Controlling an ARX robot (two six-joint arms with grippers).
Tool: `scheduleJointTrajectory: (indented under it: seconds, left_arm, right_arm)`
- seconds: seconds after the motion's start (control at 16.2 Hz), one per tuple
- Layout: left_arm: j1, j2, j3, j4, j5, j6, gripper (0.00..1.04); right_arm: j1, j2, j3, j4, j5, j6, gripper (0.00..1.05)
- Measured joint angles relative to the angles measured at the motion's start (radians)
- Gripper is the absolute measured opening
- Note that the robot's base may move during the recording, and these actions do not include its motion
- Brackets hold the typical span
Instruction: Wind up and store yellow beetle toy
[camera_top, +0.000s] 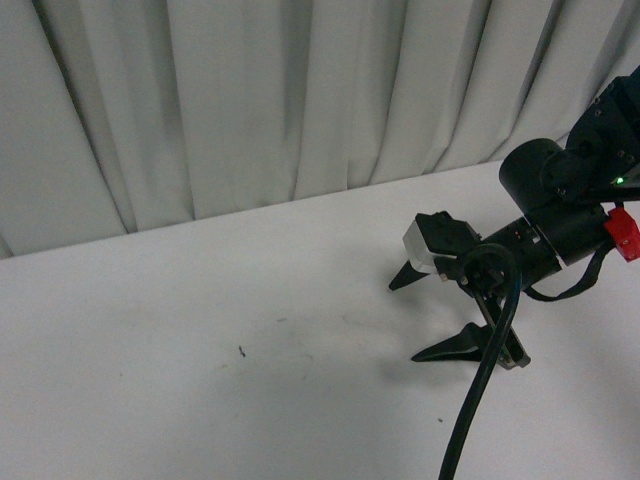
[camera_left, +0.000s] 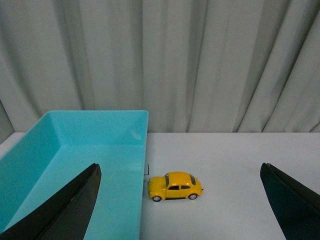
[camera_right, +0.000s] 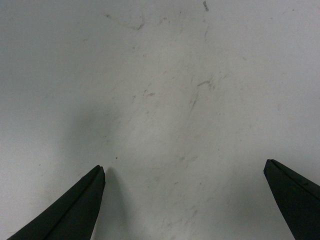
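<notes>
- Yellow beetle toy (camera_left: 175, 186): lying ahead of left jaws, centred, long axis crossing their gap.
- Left jaws: gaping open, nearer.
- Right jaws: gaping open, empty.

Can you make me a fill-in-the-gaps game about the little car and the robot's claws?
1. The car is coloured ___.
2. It is not in the box; it stands on the white ___.
3. The left gripper and the right gripper are both ___.
Missing words: yellow; table; open.
</notes>
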Motion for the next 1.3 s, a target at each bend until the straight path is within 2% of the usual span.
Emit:
scheduleJointTrajectory:
  seconds: [0.19, 0.43, 0.56, 0.62, 0.68, 0.74, 0.86, 0.93, 0.99, 1.11, 1.17, 1.3]
  left_arm:
    - [0.000, 0.000, 0.000, 0.000, 0.000, 0.000, 0.98]
    - [0.000, 0.000, 0.000, 0.000, 0.000, 0.000, 0.98]
    - [0.000, 0.000, 0.000, 0.000, 0.000, 0.000, 0.98]
    - [0.000, 0.000, 0.000, 0.000, 0.000, 0.000, 0.98]
    - [0.000, 0.000, 0.000, -0.001, 0.000, 0.000, 0.98]
    - [0.000, 0.000, 0.000, 0.000, 0.001, 0.000, 0.98]
    - [0.000, 0.000, 0.000, 0.000, -0.001, 0.000, 0.98]
    - [0.000, 0.000, 0.000, 0.000, 0.000, 0.000, 0.98]
    - [0.000, 0.000, 0.000, 0.000, 0.000, 0.000, 0.98]
    - [0.000, 0.000, 0.000, 0.000, 0.000, 0.000, 0.98]
    - [0.000, 0.000, 0.000, 0.000, 0.000, 0.000, 0.98]
    - [0.000, 0.000, 0.000, 0.000, 0.000, 0.000, 0.98]
  right_arm:
    - [0.016, -0.108, -0.045, 0.050, -0.048, 0.038, 0.98]
    - [0.066, -0.457, -0.157, 0.187, -0.174, 0.162, 0.98]
    - [0.065, -0.641, -0.236, 0.333, -0.172, 0.227, 0.98]
    - [0.105, -0.753, -0.367, 0.655, 0.058, 0.393, 0.89]
    - [0.152, -0.826, -0.499, 0.890, 0.291, 0.643, 0.79]
    - [0.177, -0.864, -0.609, 1.058, 0.477, 0.884, 0.68]
    - [0.175, -0.909, -0.739, 1.219, 0.707, 1.258, 0.48]
    - [0.176, -0.947, -0.779, 1.235, 0.740, 1.375, 0.39]
    - [0.185, -1.007, -0.833, 1.244, 0.752, 1.481, 0.24]
    - [0.217, -1.074, -0.900, 1.235, 0.779, 1.545, 0.01]
    - [0.260, -1.128, -0.949, 1.220, 0.810, 1.560, 0.02]
    - [0.265, -1.196, -0.990, 1.201, 0.820, 1.568, 0.02]
